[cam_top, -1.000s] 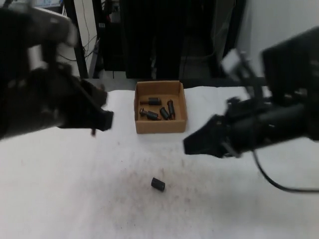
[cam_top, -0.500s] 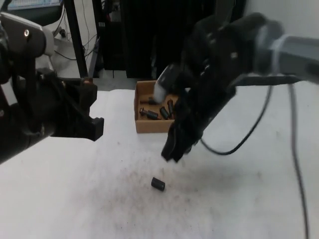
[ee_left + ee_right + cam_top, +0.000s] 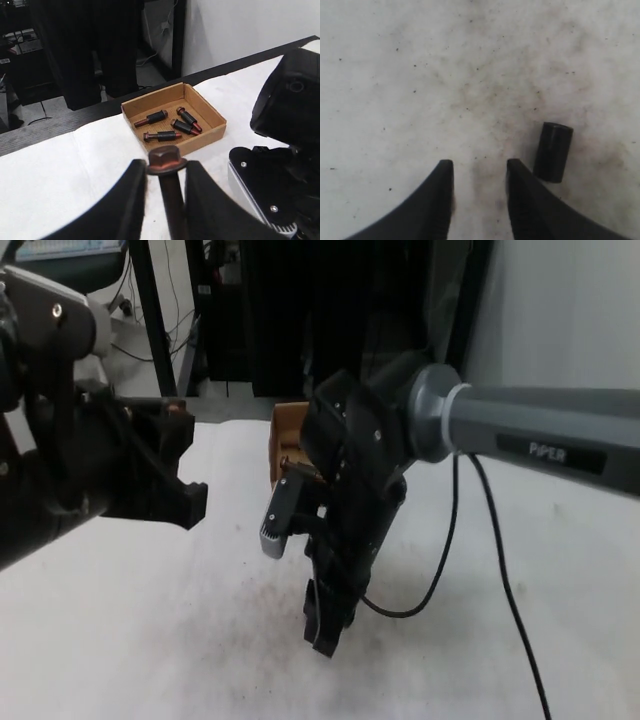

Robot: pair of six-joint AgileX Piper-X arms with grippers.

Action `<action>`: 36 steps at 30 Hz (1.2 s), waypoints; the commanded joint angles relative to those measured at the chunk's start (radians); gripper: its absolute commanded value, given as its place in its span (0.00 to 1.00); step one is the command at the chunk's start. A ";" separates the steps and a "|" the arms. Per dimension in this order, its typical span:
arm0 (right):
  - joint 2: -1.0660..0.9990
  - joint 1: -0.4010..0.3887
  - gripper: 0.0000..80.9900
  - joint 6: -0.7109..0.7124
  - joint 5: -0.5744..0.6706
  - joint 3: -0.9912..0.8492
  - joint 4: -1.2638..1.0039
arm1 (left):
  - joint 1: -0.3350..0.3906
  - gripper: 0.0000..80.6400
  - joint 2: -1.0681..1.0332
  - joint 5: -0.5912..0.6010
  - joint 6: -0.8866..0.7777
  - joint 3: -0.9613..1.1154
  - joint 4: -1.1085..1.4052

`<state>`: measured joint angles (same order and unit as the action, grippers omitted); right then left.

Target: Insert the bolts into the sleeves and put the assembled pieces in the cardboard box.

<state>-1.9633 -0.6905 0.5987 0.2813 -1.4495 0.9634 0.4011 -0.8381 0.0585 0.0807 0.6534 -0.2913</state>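
Note:
My left gripper [image 3: 165,169] is shut on a bolt [image 3: 170,192] with a copper-coloured hex head, held above the bench left of the cardboard box [image 3: 212,136]. Several assembled pieces [image 3: 165,135] lie in the box. My right gripper [image 3: 479,167] is open and points down at the white cloth, nothing between its fingers. A black sleeve [image 3: 553,151] lies on its side just outside one finger, apart from it. In the high view the right gripper [image 3: 322,625] hangs low at the bench's middle, and its arm hides most of the box [image 3: 284,430].
The right arm's bulk [image 3: 287,150] stands close beside the held bolt. A black cable [image 3: 480,540] trails from the right arm over the cloth. The left arm [image 3: 120,480] fills the left side. Dark racks stand behind the bench.
The right arm swung in from the right to the bench's middle and came down over the sleeve, hiding it in the high view. The left arm barely moved.

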 commanded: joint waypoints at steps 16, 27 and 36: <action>-0.088 0.002 0.42 0.052 -0.053 -0.010 -0.084 | -0.002 0.00 0.004 -0.006 0.033 -0.006 -0.056; -0.091 0.002 0.25 0.069 -0.201 -0.010 -0.122 | -0.002 0.00 0.004 -0.006 0.033 -0.006 -0.056; -0.102 0.002 0.13 0.069 -0.201 -0.010 -0.160 | -0.002 0.00 0.004 -0.006 0.033 -0.006 -0.056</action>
<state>-2.0608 -0.6903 0.6530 0.0823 -1.4513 0.8138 0.4011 -0.8381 0.0585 0.1114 0.6440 -0.3517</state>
